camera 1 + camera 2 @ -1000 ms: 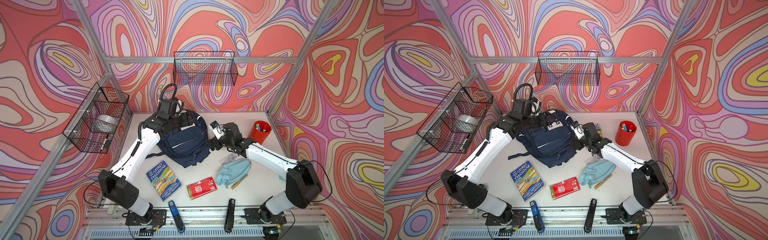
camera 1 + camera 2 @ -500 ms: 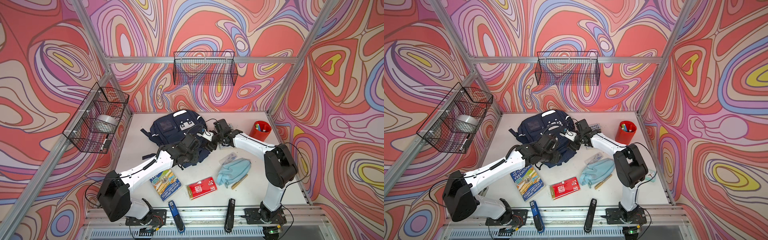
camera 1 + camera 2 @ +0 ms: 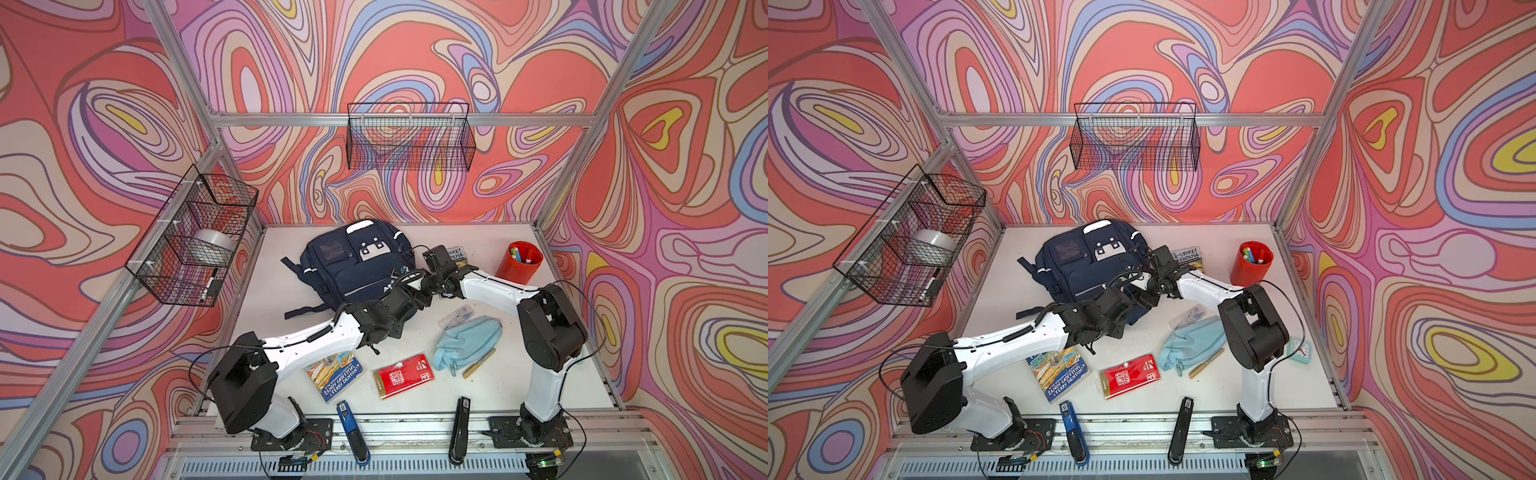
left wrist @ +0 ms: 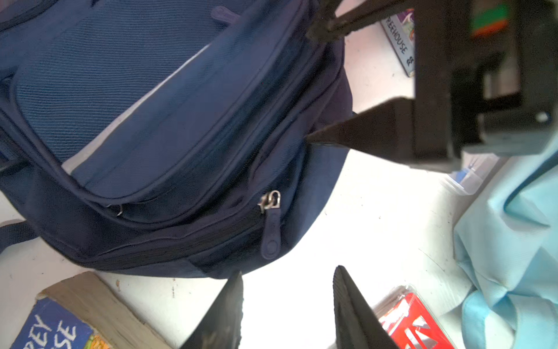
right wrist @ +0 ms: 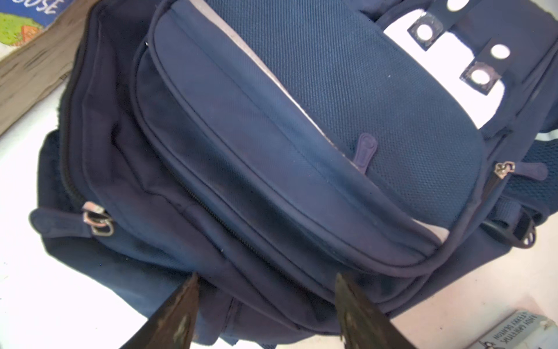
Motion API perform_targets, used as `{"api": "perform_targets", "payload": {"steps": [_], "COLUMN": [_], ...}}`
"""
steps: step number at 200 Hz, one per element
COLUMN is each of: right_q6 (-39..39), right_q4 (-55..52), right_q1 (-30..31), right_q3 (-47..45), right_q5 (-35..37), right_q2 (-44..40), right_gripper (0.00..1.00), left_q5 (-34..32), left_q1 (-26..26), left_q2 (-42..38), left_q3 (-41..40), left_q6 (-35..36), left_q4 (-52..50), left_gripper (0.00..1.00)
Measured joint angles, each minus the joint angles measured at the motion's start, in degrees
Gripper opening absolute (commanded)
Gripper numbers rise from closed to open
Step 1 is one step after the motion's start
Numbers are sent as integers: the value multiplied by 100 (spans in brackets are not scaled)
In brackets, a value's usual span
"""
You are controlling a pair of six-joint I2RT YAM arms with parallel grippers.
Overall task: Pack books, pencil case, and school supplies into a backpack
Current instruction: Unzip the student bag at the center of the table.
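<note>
The navy backpack [image 3: 353, 266] [image 3: 1088, 266] lies flat at the back of the table, zips closed. My left gripper [image 4: 288, 272] stands open and empty over bare table beside the backpack's front right corner, near a zip pull [image 4: 271, 225]. My right gripper [image 5: 267, 276] is open, and its fingers [image 4: 362, 133] straddle the fabric of that same corner. The blue book [image 3: 336, 374] lies under the left forearm. The grey-purple book [image 3: 457, 255] lies behind the right wrist. The pencil case [image 3: 467, 340], clear packet [image 3: 455, 318], tan pen [image 3: 478, 363] and red packet [image 3: 403, 376] lie at the front right.
A red cup of markers [image 3: 524, 262] stands at the back right. A blue stapler [image 3: 353, 432] and a black stapler [image 3: 459, 430] lie on the front rail. Wire baskets [image 3: 195, 237] hang on the left and back walls. A small teal clock [image 3: 1299, 349] sits by the right elbow.
The backpack has stayed where it was. My left arm swung from the backpack's top round to its front right corner, its jaws narrowing. The right arm folded in, keeping its gripper at that corner.
</note>
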Motion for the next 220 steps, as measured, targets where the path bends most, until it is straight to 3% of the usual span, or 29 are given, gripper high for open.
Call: {"api": "perform_targets", "payload": {"steps": [40,89,114,130,192,204,220], "right_q6": [111,282,378,415,358,358,376], "right_q4": [24,98,153,151,223,236,240], "right_q1": [-33,-101,-103,-103,-111,-118,-131], "right_q3": [0,-2,-22,-22,-72,-72,-72], "right_q5": [-44,-192,-273,-291,-170,-149,-136], "right_q2": [0,0,0,0,7,22,48], "right_gripper": [69,68,67,67,68,68,68], "left_q5": [-428,-686,-684,-662,-586,-562,-538], "left_q1": [-63,-63,-63,-63,33,57,66], "left_q2": [367,610,737,817,721,708,721], "left_q3": [20,74,201,262,321,321,321], "left_q6": [55,348,494,564,647,649,649], "left_q4": [0,17,68,101,98,96,98], "left_gripper": [43,33,18,0,0,14,16]}}
